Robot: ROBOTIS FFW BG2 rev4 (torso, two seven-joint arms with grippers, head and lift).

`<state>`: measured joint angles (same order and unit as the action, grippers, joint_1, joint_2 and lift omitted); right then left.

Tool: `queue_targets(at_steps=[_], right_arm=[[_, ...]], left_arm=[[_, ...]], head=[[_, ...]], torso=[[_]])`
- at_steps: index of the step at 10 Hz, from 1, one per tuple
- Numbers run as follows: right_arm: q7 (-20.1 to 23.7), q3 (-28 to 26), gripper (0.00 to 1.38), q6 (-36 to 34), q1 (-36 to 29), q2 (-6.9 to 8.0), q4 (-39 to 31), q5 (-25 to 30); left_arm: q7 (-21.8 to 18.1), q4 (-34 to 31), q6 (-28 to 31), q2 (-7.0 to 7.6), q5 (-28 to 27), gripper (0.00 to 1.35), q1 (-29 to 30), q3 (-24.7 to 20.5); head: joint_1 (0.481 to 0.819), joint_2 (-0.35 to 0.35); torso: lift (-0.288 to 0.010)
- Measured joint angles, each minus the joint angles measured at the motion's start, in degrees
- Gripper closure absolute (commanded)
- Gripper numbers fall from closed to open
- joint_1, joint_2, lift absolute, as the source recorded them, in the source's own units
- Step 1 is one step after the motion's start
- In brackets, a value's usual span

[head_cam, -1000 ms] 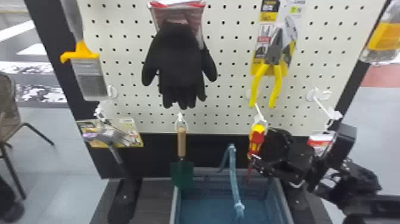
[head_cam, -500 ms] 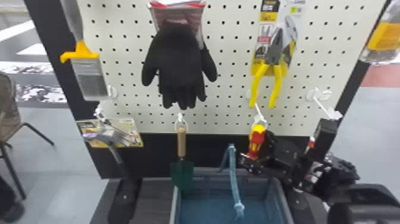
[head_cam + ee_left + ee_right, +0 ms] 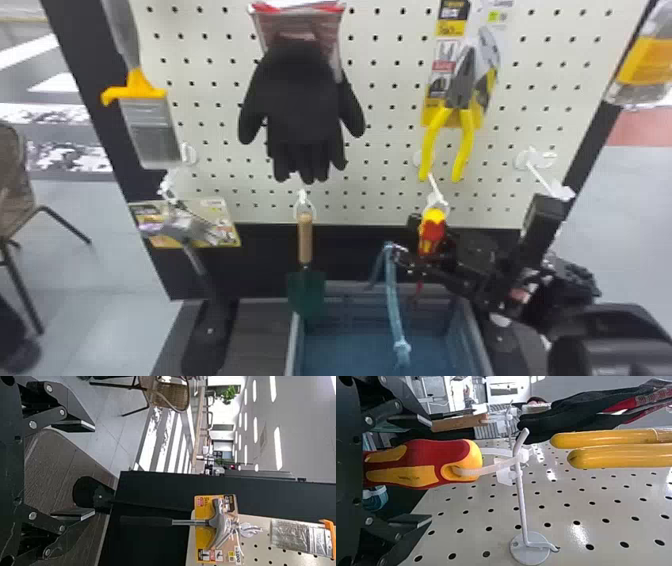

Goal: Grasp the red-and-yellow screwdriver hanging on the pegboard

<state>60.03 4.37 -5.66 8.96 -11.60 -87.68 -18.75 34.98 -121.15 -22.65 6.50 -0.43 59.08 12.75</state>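
Observation:
The red-and-yellow screwdriver (image 3: 432,232) hangs handle up from a white pegboard hook by a loop. My right gripper (image 3: 407,238) reaches in from the right at handle height. In the right wrist view the screwdriver handle (image 3: 415,464) lies between the two spread fingers of the right gripper (image 3: 429,471), with a gap on either side. Away from it, my left gripper (image 3: 94,470) stands open and holds nothing, facing the hammer (image 3: 216,522) from a distance.
Yellow-handled pliers (image 3: 446,142) hang above the screwdriver, black gloves (image 3: 302,110) and a trowel (image 3: 306,290) to its left. A blue cord (image 3: 394,300) dangles beside the right gripper, over a blue bin (image 3: 294,345). An unused hook (image 3: 542,177) sticks out at right.
My right gripper has moved left and slightly up, from the screwdriver's right side to around its handle. The screwdriver still hangs on its hook.

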Motion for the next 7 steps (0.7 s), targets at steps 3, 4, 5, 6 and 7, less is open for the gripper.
queue_targets(at_steps=[3, 4, 5, 6, 7], right_arm=[[-0.37, -0.04, 1.13, -1.01, -0.77, 0.14, -1.07, 0.57], [-0.57, -0.06, 1.30, -1.04, -1.07, 0.17, -1.54, 0.78], [-1.16, -0.12, 1.28, -0.59, -1.28, 0.17, -1.94, 0.89], [-1.41, -0.20, 1.27, -0.05, -1.54, 0.18, -2.07, 0.61], [-1.43, -0.23, 1.27, 0.15, -1.76, 0.18, -2.23, 0.48]], left_arm=[[0.00, 0.00, -0.02, 0.00, 0.08, 0.51, 0.13, -0.01], [0.00, 0.00, -0.02, 0.00, 0.09, 0.51, 0.14, -0.01], [0.00, 0.00, -0.02, 0.00, 0.13, 0.51, 0.22, -0.01], [0.00, 0.00, -0.02, 0.00, 0.16, 0.51, 0.31, 0.02], [0.00, 0.00, -0.02, 0.00, 0.16, 0.51, 0.36, 0.07]], head=[[0.549, 0.000], [0.549, 0.000], [0.549, 0.000], [0.549, 0.000], [0.549, 0.000]], torso=[[-0.100], [-0.100], [-0.100], [-0.100], [-0.100]])
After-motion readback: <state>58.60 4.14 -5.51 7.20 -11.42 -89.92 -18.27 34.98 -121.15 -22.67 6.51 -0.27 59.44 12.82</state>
